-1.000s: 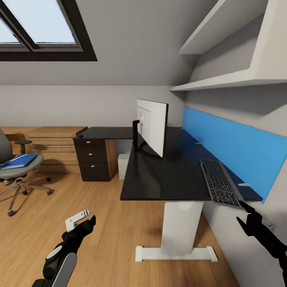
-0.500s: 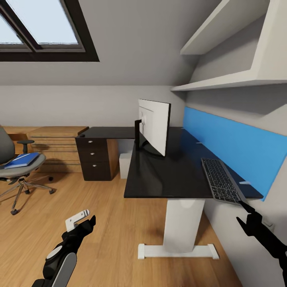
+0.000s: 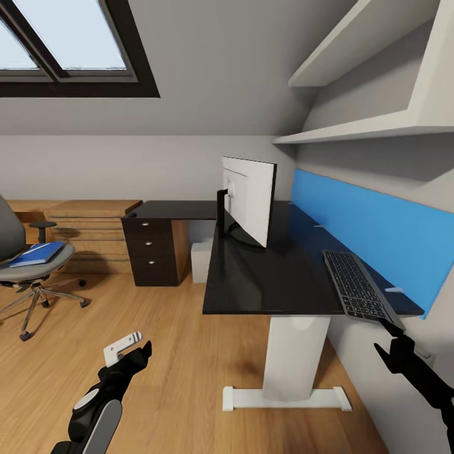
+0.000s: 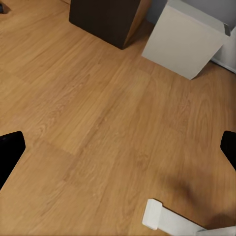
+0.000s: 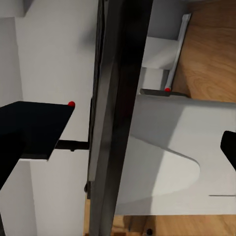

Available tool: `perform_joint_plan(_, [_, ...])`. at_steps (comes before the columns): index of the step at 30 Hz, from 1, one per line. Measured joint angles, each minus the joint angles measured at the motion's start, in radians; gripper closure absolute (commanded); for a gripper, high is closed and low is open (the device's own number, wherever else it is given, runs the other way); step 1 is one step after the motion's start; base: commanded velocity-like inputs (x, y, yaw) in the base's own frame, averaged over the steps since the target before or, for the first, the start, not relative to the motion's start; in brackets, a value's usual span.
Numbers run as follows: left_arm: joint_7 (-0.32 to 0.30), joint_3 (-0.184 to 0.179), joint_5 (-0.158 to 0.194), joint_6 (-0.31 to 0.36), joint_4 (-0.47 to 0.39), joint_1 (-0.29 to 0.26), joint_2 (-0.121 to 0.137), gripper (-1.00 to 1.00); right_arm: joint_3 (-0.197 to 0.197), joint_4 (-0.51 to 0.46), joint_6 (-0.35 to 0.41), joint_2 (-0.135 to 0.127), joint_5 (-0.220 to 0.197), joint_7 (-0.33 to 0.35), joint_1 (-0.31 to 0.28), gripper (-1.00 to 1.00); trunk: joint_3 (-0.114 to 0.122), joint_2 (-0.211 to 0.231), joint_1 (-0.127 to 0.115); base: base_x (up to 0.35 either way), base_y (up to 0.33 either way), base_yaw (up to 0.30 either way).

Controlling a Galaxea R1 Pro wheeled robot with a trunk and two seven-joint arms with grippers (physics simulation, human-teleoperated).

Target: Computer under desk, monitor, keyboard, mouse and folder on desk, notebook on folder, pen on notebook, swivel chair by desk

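Glossy black, the top of the desk [image 3: 277,271] fills the middle of the head view on its white pedestal leg [image 3: 294,356], with the dark brown drawer unit [image 3: 153,252] at its far end. On the desk stands the monitor [image 3: 249,198], pale back showing, and the keyboard [image 3: 357,288] lies near the desk's front corner, close under the blue wall panel [image 3: 372,230], overhanging the edge. The computer [image 3: 202,261] sits on the floor under the desk beside the drawer unit. Well apart from the desk is the swivel chair [image 3: 28,265], with the blue folder [image 3: 36,253] lying on its seat. The left gripper [image 3: 129,350] hangs over the wooden floor [image 3: 176,353], and the right gripper [image 3: 394,343] is just below the keyboard's near end. Through the left wrist camera, both fingers [image 4: 10,152] stand wide apart, holding nothing, above bare floor with the computer [image 4: 187,39] beyond. The right wrist camera shows spread, empty fingers [image 5: 34,130] flanking the desk's dark edge [image 5: 115,108], the pedestal leg [image 5: 162,167] alongside.
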Motion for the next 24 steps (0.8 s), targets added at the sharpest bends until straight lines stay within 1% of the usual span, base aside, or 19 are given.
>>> perform_joint_plan(8, [0.001,-0.001,-0.001,-0.001,0.002,0.000,0.000,-1.00,0.000,0.000,-0.001,0.000,0.000,0.001,0.000,-1.00,0.000,0.000,0.000,0.174,0.001,0.000])
perform_joint_plan(15, [0.001,0.000,-0.002,-0.001,0.003,0.000,0.000,-1.00,-0.001,0.000,-0.002,-0.001,0.000,0.001,0.000,-1.00,0.000,0.000,0.000,0.039,0.000,0.000])
perform_joint_plan(19, [0.001,0.000,-0.002,-0.002,0.004,0.000,0.000,-1.00,-0.003,0.000,-0.006,-0.001,0.000,0.001,0.000,-1.00,0.000,0.000,0.000,0.177,0.000,0.000])
perform_joint_plan(24, [0.001,0.000,-0.002,-0.001,0.006,0.000,0.000,-1.00,-0.003,0.000,-0.008,-0.001,0.000,0.001,0.000,-1.00,0.000,0.000,0.000,0.045,0.000,0.000])
